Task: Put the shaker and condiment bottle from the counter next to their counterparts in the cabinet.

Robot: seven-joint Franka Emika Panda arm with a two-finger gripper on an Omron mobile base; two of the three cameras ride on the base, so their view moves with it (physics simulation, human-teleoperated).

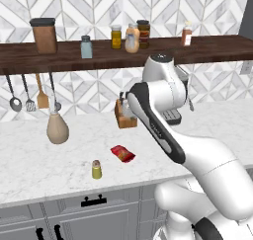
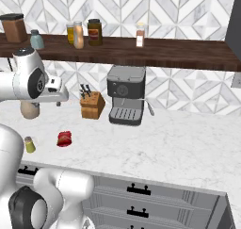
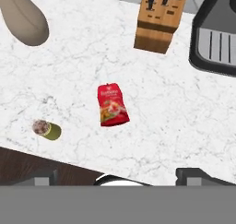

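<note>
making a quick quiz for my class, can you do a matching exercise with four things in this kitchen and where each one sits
Things:
1. shaker
2. red packet
3. pale blue-grey shaker
4. knife block

Places:
A. up on the cabinet shelf, right of the brown canister
B. lying flat on the counter, in the open
C. at the back of the counter, beside the coffee machine
D. standing upright near the counter's front edge

Pairs: 1-D, 2-B, 3-A, 4-C
</note>
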